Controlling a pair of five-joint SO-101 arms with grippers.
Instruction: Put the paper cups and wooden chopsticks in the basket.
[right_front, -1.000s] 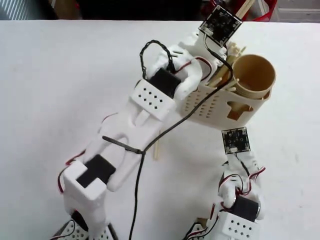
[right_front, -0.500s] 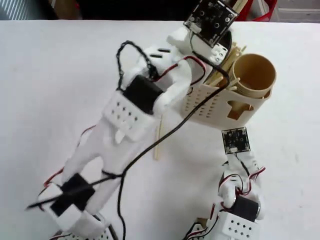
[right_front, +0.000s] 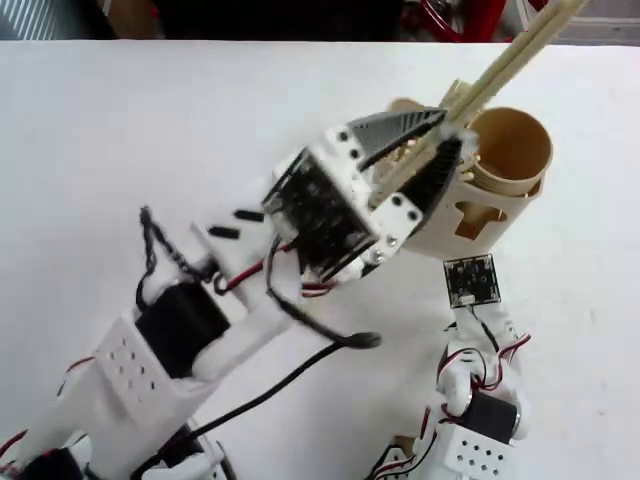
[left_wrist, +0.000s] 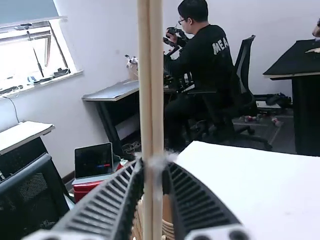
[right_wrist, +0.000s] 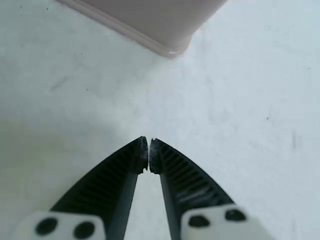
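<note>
My left gripper is raised high above the table, shut on a pair of wooden chopsticks that slant up and away over the basket. In the left wrist view the chopsticks stand upright between the dark fingers of the left gripper. The cream basket sits at the right rear with a tan paper cup upright inside, more chopsticks beside it. My right gripper is shut on nothing, low over bare table just in front of the basket's corner.
The right arm rests at the front right, pointing at the basket. The left arm's body and its black cable cover the table's middle. White table lies open to the left and far right.
The left arm has lifted out of the basket area and swung up toward the camera with chopsticks in its gripper. A chopstick seen lying beside the basket is now hidden. The right arm is still.
</note>
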